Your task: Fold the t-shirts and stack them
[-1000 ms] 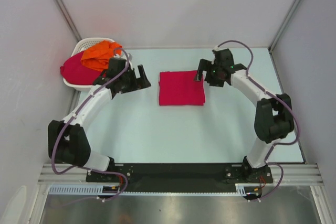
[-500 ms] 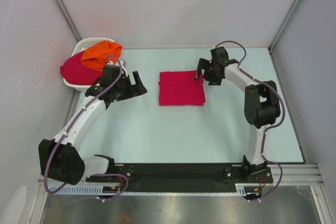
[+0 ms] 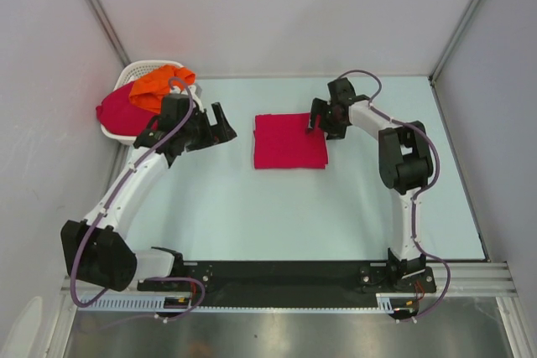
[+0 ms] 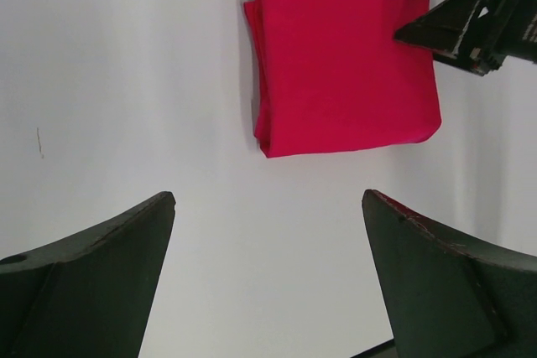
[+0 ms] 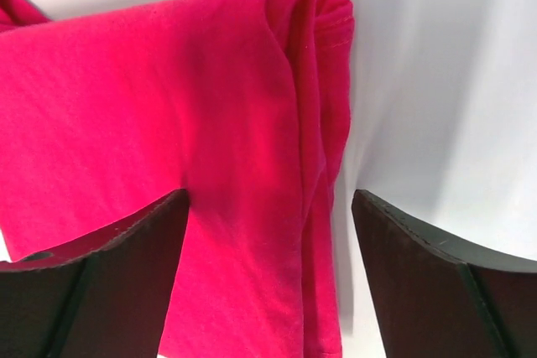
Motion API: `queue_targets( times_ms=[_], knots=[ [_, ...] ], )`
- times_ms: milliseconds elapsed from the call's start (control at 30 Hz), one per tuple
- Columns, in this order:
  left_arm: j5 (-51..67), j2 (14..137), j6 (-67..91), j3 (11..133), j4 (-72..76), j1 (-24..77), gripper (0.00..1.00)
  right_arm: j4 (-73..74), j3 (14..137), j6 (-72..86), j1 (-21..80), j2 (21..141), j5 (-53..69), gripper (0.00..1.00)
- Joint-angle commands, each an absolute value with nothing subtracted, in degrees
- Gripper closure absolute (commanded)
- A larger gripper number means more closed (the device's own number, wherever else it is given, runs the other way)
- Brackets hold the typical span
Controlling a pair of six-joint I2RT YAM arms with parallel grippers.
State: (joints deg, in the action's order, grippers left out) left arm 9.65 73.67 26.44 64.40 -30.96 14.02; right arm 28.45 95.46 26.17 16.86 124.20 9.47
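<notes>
Left fingers (image 4: 84, 282) wide apart, right fingers (image 5: 92, 291) apart astride folded crimson t-shirt (image 3: 289, 141), basket (image 3: 138, 66) partly hidden

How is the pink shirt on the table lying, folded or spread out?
Folded. The pink shirt is a neat flat rectangle with no sleeves sticking out, and the wrist views show layers stacked along its edge.

One left gripper (image 3: 224, 126), one right gripper (image 3: 313, 122), one folded crimson t-shirt (image 3: 289, 142) at the right gripper's tips, one bunched crimson t-shirt (image 3: 114, 111), one orange t-shirt (image 3: 158, 86), one white basket (image 3: 137, 67) behind the left gripper.
</notes>
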Motion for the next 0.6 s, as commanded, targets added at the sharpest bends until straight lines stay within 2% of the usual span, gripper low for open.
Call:
queue_targets(
  times_ms=[0, 200, 400, 500, 567],
  knots=[
    [10.64, 74.00, 25.22, 68.47, -29.79, 14.06, 0.00, 26.99, 96.16, 26.01, 17.40, 125.42, 10.10, 0.19],
    [11.87, 74.71, 25.66, 68.12, -29.97, 13.97, 0.01, 25.41, 96.15, 26.45, 17.67, 127.18, 10.02, 0.26],
    [9.85, 70.49, 25.75, 67.41, -29.71, 13.97, 0.01, 25.58, 97.73, 24.17, 16.53, 128.32, 6.95, 0.52],
    [9.32, 69.00, 25.05, 67.41, -29.71, 13.89, 0.00, 25.93, 98.17, 23.56, 14.86, 128.32, 7.29, 0.76],
    [9.23, 68.73, 24.44, 67.15, -29.62, 13.89, 0.01, 25.75, 98.61, 22.33, 13.80, 128.32, 7.56, 0.83]
  ],
)
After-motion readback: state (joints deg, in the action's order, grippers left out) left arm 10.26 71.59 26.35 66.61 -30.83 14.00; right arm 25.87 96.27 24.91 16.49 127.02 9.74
